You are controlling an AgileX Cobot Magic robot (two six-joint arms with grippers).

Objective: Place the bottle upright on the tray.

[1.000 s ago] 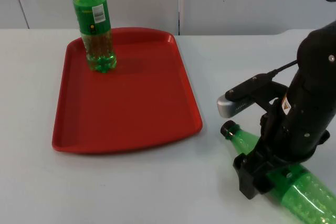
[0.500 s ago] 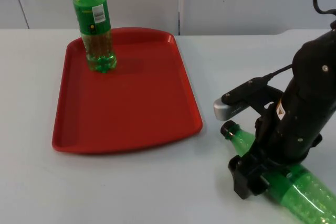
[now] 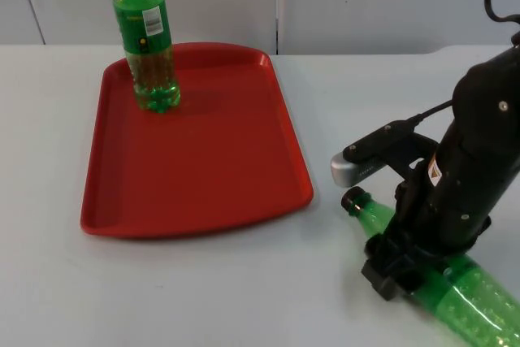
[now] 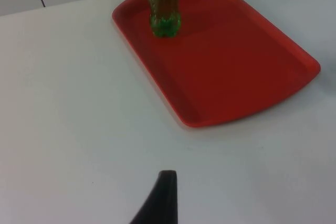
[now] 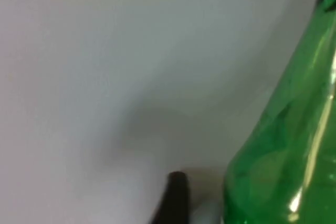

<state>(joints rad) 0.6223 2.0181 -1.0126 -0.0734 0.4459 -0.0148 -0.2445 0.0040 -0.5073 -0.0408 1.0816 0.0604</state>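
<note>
Lying at the lower right, 1 green bottle (image 3: 455,280) sat under the right gripper (image 3: 396,270); its grip I couldn't tell. Another bottle (image 3: 146,38) stood on the red tray (image 3: 219,160), upper left.

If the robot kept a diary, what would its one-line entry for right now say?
right hand: down at lying bottle on table | left hand: waiting | standing bottle on red tray
</note>
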